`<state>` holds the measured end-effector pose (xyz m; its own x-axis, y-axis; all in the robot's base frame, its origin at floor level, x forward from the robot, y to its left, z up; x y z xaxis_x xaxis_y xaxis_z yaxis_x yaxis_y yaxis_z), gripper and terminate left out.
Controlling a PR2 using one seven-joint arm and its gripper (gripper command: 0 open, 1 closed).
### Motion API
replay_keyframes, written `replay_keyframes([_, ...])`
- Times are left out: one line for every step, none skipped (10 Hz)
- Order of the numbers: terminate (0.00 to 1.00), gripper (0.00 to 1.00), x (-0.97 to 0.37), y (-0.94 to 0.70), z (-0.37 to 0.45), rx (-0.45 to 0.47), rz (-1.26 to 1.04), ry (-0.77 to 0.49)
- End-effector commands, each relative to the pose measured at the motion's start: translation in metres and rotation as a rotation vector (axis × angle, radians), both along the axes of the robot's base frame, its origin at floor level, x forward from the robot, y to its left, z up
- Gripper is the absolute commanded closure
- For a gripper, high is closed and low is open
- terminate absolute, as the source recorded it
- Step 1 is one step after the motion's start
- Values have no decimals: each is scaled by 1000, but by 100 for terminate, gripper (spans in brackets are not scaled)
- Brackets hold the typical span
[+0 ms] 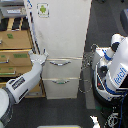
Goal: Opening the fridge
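- In the middle of the exterior view stands the fridge point(62, 45), tall and white, its large upper door bearing a small green sticker point(43, 9) near the top, with two drawers below, each with a silver bar handle point(60, 62).
- The working arm point(22, 82) reaches up from the lower left of the exterior view, and its gripper point(40, 57) sits at the left edge of the fridge, about where the upper door meets the top drawer.
- The picture is too coarse to show how far apart the jaws are, or whether they hold the door edge; I cannot tell.
- The door looks shut, so I judge the opening barely begun, if at all.
- Risk: if the jaws only rest on the edge without a proper hook, a pull may slip off and leave the door sealed.
- Risk: the tan wooden cabinet point(15, 47) lies just beside the fridge on the exterior view's left, close behind the arm; an outward swing of the forearm could knock it.
- Room: the dark floor point(102, 22) on the exterior view's right of the fridge is open higher up, but a white and blue robot body point(114, 67) with loose cables point(86, 75) stands near the drawers.
- Which side the door hinges on is not evident, so its sweep cannot be judged.
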<state>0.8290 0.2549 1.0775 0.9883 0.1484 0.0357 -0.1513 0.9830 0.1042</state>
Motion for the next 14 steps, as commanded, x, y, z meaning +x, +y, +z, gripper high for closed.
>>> replay_keyframes([0,0,35,9,19,-211,27,-8])
replay_keyframes([0,0,41,7,24,-218,11,-29])
replay_keyframes([0,0,45,7,32,-217,-8,-56])
replay_keyframes([0,0,57,11,40,-198,-35,-80])
replay_keyframes([0,0,62,12,39,-197,-38,-81])
replay_keyframes([0,0,72,15,37,-197,-37,-87])
replay_keyframes([0,0,76,17,33,-178,-31,-90])
replay_keyframes([0,0,87,21,22,-177,-28,-98])
replay_keyframes([0,0,91,22,19,-181,-25,-99])
replay_keyframes([0,0,95,24,18,-175,-25,-102])
replay_keyframes([0,0,96,27,17,-170,-38,-105])
replay_keyframes([0,0,95,41,16,-145,-41,-110])
replay_keyframes([0,0,95,52,13,-132,-38,-111])
replay_keyframes([0,0,94,63,11,-121,-33,-115])
